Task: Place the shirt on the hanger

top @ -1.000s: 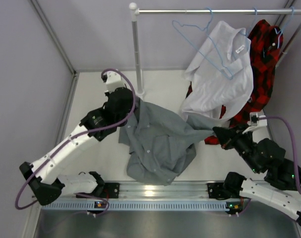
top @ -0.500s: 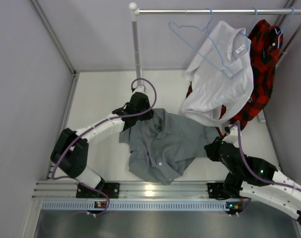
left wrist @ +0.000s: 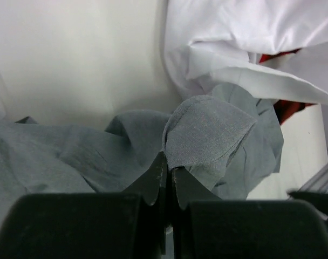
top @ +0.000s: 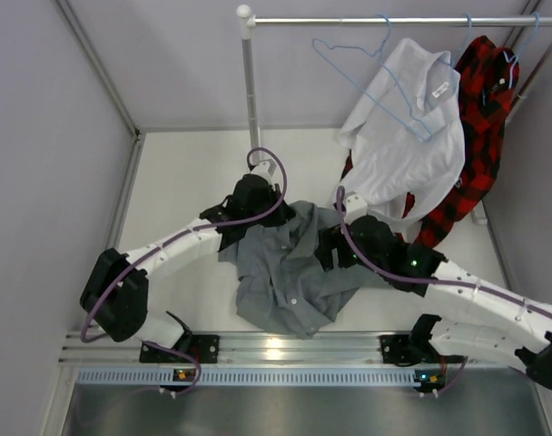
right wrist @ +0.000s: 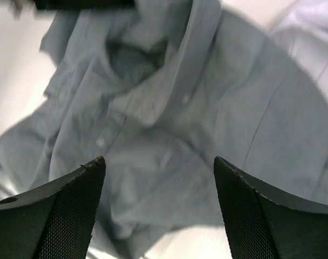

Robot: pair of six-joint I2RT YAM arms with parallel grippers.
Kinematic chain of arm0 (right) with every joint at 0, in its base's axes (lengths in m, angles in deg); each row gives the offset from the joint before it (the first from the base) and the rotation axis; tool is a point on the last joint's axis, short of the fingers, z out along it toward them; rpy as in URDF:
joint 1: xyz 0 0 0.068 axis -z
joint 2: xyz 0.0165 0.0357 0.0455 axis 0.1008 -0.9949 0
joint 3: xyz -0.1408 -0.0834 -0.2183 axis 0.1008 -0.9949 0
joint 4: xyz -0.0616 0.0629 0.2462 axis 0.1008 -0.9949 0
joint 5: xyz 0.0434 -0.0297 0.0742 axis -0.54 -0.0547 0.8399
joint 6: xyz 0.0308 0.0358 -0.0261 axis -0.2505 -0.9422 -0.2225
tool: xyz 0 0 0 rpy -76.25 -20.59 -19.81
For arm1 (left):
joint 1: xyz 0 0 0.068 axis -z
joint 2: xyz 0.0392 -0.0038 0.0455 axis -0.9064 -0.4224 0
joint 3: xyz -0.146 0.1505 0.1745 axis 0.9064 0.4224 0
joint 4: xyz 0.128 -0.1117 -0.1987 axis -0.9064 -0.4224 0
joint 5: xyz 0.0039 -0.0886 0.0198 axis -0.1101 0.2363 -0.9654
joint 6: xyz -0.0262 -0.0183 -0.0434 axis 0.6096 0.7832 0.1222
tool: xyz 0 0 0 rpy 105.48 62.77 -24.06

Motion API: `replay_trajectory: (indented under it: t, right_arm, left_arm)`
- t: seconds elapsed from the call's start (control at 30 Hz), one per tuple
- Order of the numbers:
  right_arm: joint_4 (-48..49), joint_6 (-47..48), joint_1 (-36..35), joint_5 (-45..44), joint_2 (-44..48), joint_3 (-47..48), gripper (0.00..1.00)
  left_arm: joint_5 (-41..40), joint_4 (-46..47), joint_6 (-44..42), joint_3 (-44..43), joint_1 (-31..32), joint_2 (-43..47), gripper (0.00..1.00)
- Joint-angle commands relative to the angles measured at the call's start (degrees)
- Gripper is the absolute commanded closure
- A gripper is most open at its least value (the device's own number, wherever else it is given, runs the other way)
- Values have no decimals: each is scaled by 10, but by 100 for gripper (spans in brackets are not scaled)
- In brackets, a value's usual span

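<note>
Swung leftward over the shirt (top: 285,272), right gripper (right wrist: 158,162) gapes wide, apparently touching nothing; left gripper (left wrist: 168,175) pinches a shirt fold.

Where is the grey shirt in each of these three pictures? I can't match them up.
Top external: shirt crumpled mid-table, between the two arms.
Left wrist: across the lower half, a fold pinched in the left end effector.
Right wrist: fills most of the frame, ahead of the open right end effector.
Shared landmark: the white shirt, upper right in every view, blurred in the right wrist.
</note>
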Motion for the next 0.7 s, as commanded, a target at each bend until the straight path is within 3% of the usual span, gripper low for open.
replay_trajectory:
  t: [0.0,0.03,0.17,0.43,0.53,0.57,0.67]
  right_arm:
    - [109,75,80,88,-60,45,25]
    - [124,87,94,135,-90,47,27]
    - [143,99,113,181,-176,90,34]
    - [196,62,112,160,-258,91,51]
    - [196,61,112,122,-276,92,76]
    - [197,62,112,116,-278,92,98]
    - [193,53,112,81,-275,93,100]
  left_arm:
    - [44,34,-11,22,11,25,100]
    - [44,34,-13,32,11,34,100]
    - [36,34,-16,42,11,45,100]
    - [31,39,-9,35,11,41,100]
    - [24,39,-12,32,11,44,100]
    - [17,39,-14,32,11,46,100]
    - [2,36,-36,27,11,55,100]
